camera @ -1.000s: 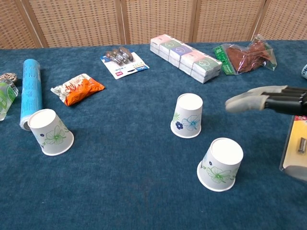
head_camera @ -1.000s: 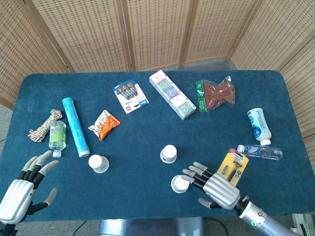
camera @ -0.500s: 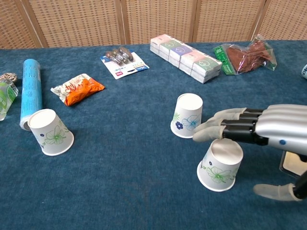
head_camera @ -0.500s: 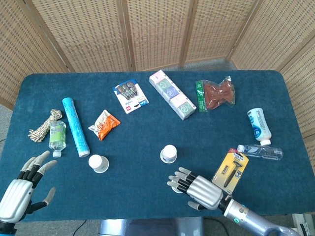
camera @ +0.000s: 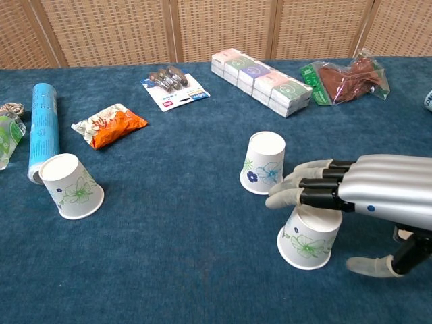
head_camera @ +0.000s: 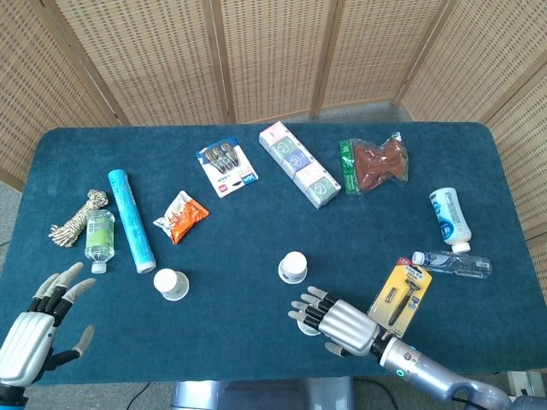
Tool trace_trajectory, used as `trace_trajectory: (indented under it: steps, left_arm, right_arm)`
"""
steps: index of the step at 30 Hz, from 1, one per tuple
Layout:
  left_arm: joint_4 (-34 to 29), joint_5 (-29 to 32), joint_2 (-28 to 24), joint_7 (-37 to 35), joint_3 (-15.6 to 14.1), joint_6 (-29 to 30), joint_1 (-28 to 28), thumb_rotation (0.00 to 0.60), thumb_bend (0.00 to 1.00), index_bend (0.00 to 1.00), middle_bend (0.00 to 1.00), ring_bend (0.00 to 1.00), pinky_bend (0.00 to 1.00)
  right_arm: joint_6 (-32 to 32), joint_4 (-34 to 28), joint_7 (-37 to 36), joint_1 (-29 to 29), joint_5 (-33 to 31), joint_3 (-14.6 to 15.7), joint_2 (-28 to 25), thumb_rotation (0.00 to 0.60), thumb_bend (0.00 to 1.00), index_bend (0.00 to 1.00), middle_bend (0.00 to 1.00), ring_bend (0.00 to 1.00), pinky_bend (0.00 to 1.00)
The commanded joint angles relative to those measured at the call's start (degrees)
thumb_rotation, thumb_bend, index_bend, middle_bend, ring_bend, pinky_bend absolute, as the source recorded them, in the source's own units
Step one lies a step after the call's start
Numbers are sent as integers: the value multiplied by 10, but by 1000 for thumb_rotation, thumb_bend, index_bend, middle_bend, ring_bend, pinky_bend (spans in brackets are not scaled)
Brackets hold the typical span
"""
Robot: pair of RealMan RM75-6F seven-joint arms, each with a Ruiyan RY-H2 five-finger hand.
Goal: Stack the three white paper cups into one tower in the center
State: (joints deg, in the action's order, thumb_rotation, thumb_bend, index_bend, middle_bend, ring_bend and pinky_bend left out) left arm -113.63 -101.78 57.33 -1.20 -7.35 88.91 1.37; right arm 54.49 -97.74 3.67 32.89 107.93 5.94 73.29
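Three white paper cups with flower prints stand upside down on the blue table. One cup (head_camera: 171,284) (camera: 71,186) is at the front left, near the blue tube. Another cup (head_camera: 292,266) (camera: 264,163) stands near the middle. The third cup (camera: 309,236) is just in front of it, largely hidden in the head view under my right hand (head_camera: 338,320) (camera: 358,196). That hand's fingers reach out over the cup's top, and its thumb (camera: 371,265) hangs apart to the cup's right. My left hand (head_camera: 34,329) hovers at the front left corner with fingers spread, holding nothing.
A blue tube (head_camera: 131,219), a small bottle (head_camera: 99,237) and a rope (head_camera: 77,218) lie at the left. An orange packet (head_camera: 180,215), razor pack (head_camera: 226,168), tissue pack (head_camera: 299,164) and brown snack bag (head_camera: 374,162) lie further back. A yellow razor card (head_camera: 402,293) and two bottles (head_camera: 449,218) lie at the right.
My right hand has moved left and lower, from beside the front cup to over its top, hiding it in the head view. The left hand has barely shifted.
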Motion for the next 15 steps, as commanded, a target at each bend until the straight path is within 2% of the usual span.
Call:
trace_trajectory:
  steps: [1, 8, 15]
  left_arm:
    - [0, -1, 0, 0, 0, 1, 1, 600, 479, 139, 33, 0, 0]
    - [3, -4, 2, 1, -1, 4, 3, 600, 480, 140, 32, 0, 0]
    - [4, -3, 3, -1, -2, 7, 6, 600, 479, 139, 32, 0, 0]
  right_arm:
    - [2, 3, -1, 3, 0, 4, 1, 600, 385, 4, 0, 0, 5]
    - [9, 28, -10, 13, 1, 7, 12, 600, 421, 115, 10, 0, 156]
    - [10, 41, -17, 22, 0, 14, 21, 600, 457, 205, 66, 0, 294]
